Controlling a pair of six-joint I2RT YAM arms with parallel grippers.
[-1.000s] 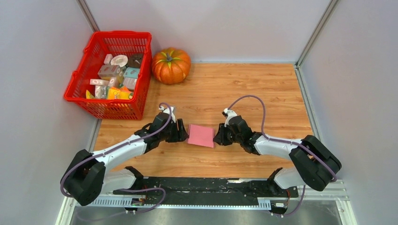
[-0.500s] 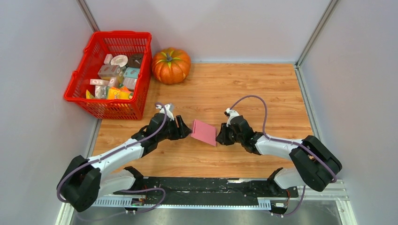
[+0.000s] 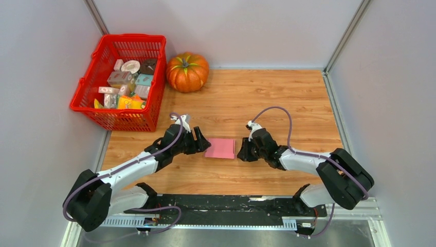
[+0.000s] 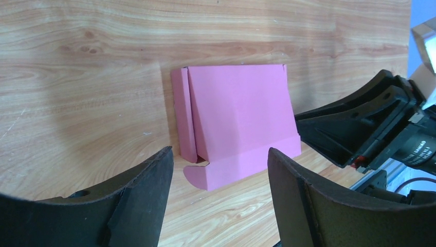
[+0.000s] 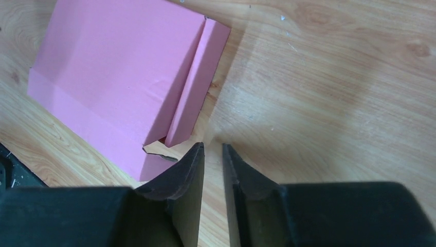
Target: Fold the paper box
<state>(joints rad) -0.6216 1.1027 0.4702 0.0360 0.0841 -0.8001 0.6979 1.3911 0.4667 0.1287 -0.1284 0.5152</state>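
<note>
The paper box [image 3: 220, 148], flat matte pink card, lies between the wide-spread left hand [image 3: 203, 145] and the nearly closed, empty right hand [image 3: 238, 152].

Overhead view from behind the arms; both wrist views close, facing the paper box [image 4: 239, 121] from opposite sides.

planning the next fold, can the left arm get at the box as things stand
Probably yes. The left end effector is open and faces the box with only bare table between them; the right end effector sits on the far side.
</note>
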